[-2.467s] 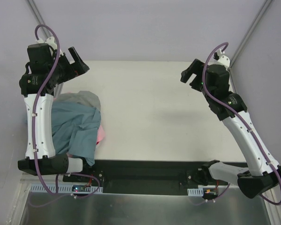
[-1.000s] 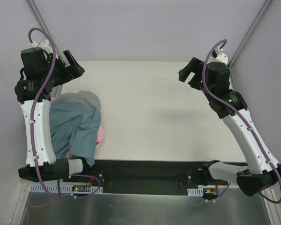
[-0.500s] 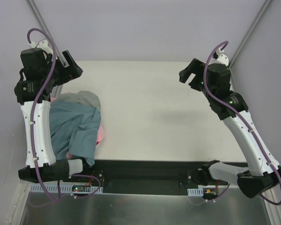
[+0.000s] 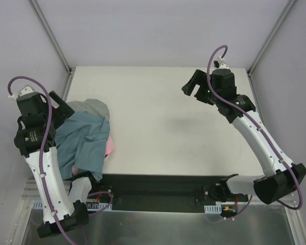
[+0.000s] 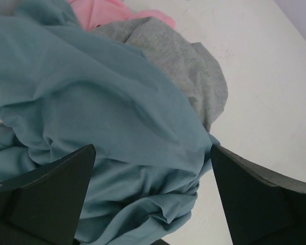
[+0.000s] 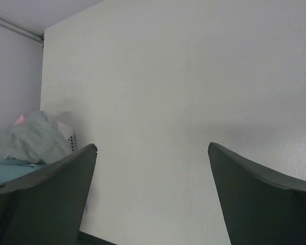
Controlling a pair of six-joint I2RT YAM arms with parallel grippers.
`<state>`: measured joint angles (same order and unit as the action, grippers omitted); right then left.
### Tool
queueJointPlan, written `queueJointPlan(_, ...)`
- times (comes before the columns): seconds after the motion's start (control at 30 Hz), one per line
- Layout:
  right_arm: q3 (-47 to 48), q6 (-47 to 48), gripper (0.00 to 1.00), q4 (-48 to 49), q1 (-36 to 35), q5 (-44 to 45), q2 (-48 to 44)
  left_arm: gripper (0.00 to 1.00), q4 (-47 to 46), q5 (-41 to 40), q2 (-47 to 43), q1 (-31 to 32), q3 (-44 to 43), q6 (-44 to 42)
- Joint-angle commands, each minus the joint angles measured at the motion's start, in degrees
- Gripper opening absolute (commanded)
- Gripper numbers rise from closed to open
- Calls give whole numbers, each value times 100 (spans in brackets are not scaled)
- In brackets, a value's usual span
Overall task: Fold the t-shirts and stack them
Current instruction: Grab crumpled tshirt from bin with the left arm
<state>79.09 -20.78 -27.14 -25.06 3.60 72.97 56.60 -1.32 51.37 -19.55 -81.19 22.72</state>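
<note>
Well, the left gripper [image 4: 64, 103] hangs with its jaws spread wide and nothing between them, poised just over the far left edge of the heap of shirts. Directly under it, as the left wrist view shows, lies the large crumpled slate-blue cloth t-shirt [image 4: 84, 140], which covers most of the pile. The heap runs lengthwise from the far side toward the near edge of the pale surface [image 4: 168, 122], hugging its left side. A rumpled light grey t-shirt [image 4: 94, 106] pokes out at the far end, and a bit of pink t-shirt [image 4: 110, 147] peeps from beneath on the right. The shirts are tangled, none folded yet.

The right gripper [image 4: 193, 88] is just as wide open and empty, held over the far right part of the surface, well apart from the heap, with only bare surface below it. The left arm is plainly nearer. I judge the overlapping cloth the main nuisance: a pinch on the blue shirt may drag the grey one along.
</note>
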Motion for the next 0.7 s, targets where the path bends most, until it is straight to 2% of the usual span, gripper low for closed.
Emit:
queueJointPlan(0.0,212,64,96,86,-8,-219,42,98,193,-613,136,-14,340,356)
queueJointPlan(0.2,493,214,96,33,-8,-176,86,97,176,-791,250,-14,-81,215)
queueJointPlan(0.4,476,232,96,-72,-8,0,-20,93,97,-387,469,-14,120,321)
queueJointPlan(0.57,282,127,96,-108,1,150,-64,85,88,-747,873,-136,305,469)
queueJointPlan(0.67,370,-5,96,-134,1,80,15,84,-26,-379,1129,-137,279,584)
